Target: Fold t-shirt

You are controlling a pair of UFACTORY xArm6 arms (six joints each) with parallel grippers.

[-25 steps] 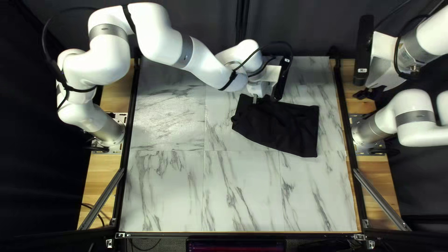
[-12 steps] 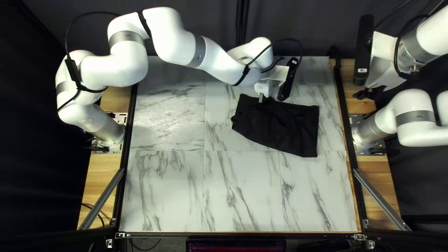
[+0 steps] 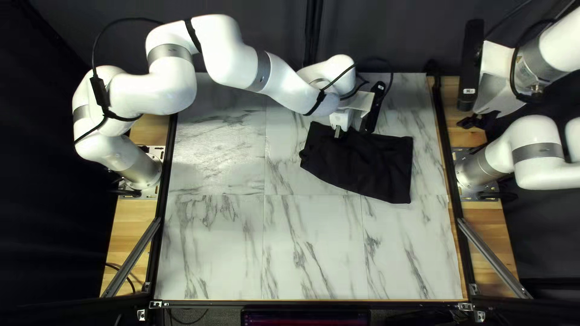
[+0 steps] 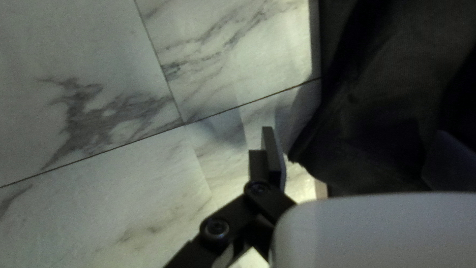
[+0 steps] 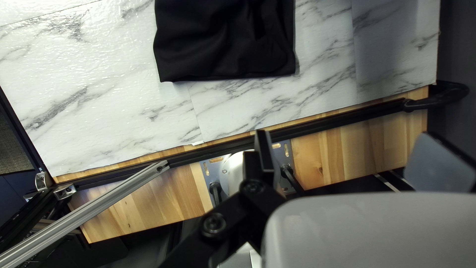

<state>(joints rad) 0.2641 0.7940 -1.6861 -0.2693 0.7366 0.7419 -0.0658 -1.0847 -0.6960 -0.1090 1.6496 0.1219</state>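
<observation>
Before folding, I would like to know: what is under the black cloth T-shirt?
Around the black cloth T-shirt, the white table surface with grey veins is visible. Directly under the shirt everything is covered, so I cannot say if anything else lies there.

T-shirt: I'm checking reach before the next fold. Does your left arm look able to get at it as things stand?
Probably yes. My left arm reaches over the t-shirt near its far edge, jaws open, with nothing visible blocking the way to the cloth; my right arm is well aside.

no readable text, white label (image 3: 469, 91) too small to read
</observation>
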